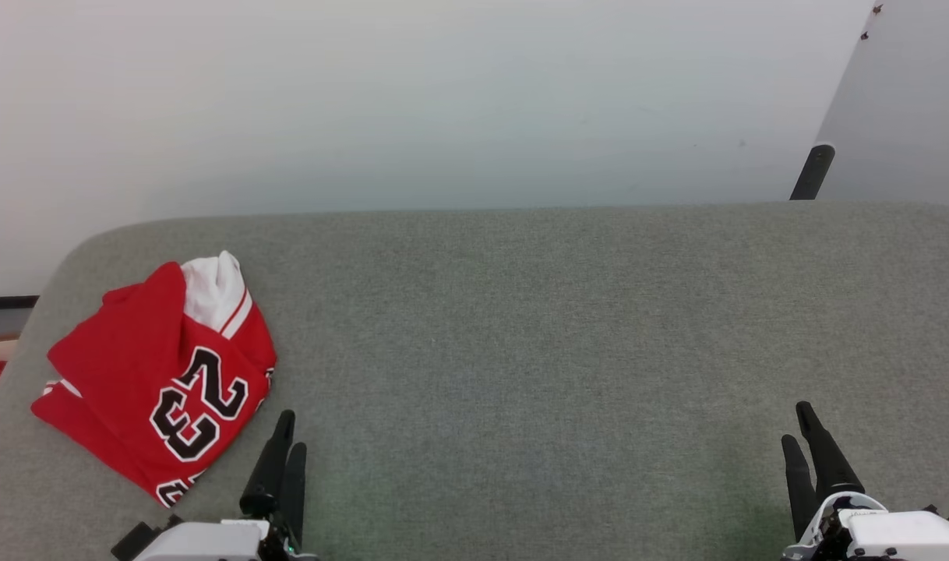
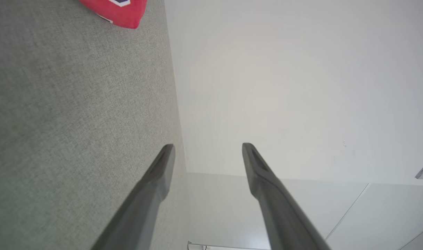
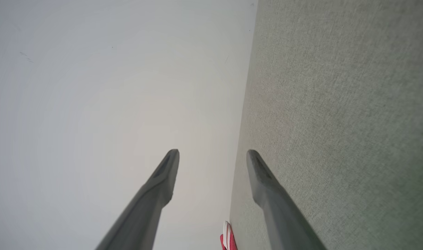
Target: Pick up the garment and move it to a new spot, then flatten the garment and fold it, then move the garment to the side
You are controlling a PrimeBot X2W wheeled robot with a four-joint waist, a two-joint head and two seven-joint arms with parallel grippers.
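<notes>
Your bright red jersey shirt with white sleeves and a black number 23 (image 1: 155, 374) lies at the left side of the frame in the head view, on the big grey-green table covered in rough woven cloth (image 1: 560, 312). The shirt is soft and floppy, so it does not lie flat: it is doubled over on itself in a lumpy heap. A white sleeve with a red stripe pokes out at the top, and the number sits at a slant. It rests near the table's rounded left corner, so most of the table is bare, and that would give you plenty of room to spread it out. Your left gripper with two long dark fingers (image 1: 291, 432) sits at the lower left, just beside the shirt's right edge but not touching it. Your right gripper with two long dark fingers (image 1: 795, 425) sits at the lower right, well apart from the shirt. Both grippers have their fingers spread wide with nothing between them; the left wrist view shows the smooth, pointed fingers (image 2: 156, 184) standing apart over the table's edge. Both wait low, I think, ready to reach. The left one is the closer one for a first grab. Behind the table is a plain white wall (image 1: 443, 101).
</notes>
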